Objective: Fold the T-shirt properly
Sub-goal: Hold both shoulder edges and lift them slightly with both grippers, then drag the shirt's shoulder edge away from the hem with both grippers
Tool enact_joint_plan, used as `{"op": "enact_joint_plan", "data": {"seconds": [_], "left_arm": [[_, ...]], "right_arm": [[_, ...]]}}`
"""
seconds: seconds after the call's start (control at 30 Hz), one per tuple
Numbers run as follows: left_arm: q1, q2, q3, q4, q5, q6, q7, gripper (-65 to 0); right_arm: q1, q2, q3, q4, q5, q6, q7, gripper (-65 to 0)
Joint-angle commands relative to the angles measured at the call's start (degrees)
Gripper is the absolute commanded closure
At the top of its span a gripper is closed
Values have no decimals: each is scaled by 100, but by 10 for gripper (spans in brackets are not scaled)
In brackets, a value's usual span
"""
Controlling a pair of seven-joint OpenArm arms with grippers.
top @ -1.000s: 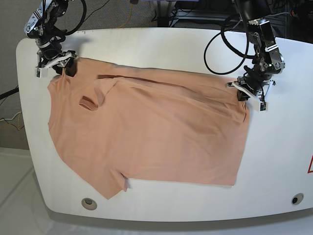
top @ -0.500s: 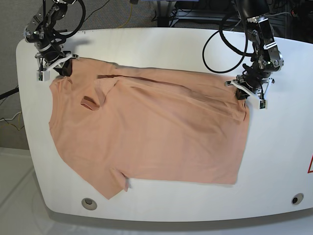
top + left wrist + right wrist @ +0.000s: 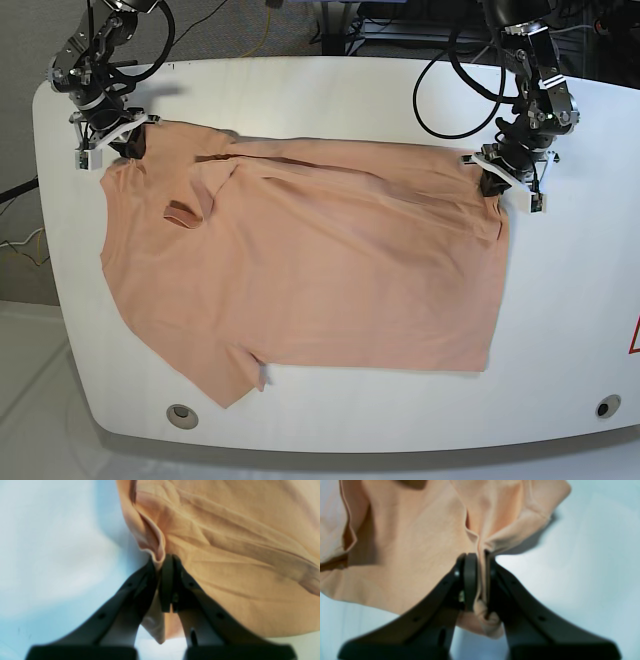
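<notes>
Peach T-shirt [image 3: 300, 270]: thin, soft, light; likely to sag, crease and drag when lifted, so best taken by hemmed corners, both together. Plain, no print, spread nearly flat across the white worktop [image 3: 330, 90], one sleeve doubled over near the collar, shallow wrinkles along the far edge. Left end effector [image 3: 163, 562] clamped on a pinch of hem at one far corner. Right end effector [image 3: 480, 557] likewise closed on bunched fabric at the other far corner.
</notes>
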Motion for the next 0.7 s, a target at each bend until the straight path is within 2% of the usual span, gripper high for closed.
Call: {"op": "enact_joint_plan", "data": {"seconds": [0.0, 0.43, 0.67], "left_arm": [[190, -9, 0, -12, 210, 43, 394, -5], [664, -123, -26, 138, 228, 43, 394, -5], [998, -150, -26, 367, 228, 43, 394, -5]], "right_arm": [[-32, 75, 39, 67, -118, 10, -91, -58], [-67, 66, 716, 67, -127, 32, -100, -58], [-234, 75, 760, 67, -127, 32, -100, -58]]}}
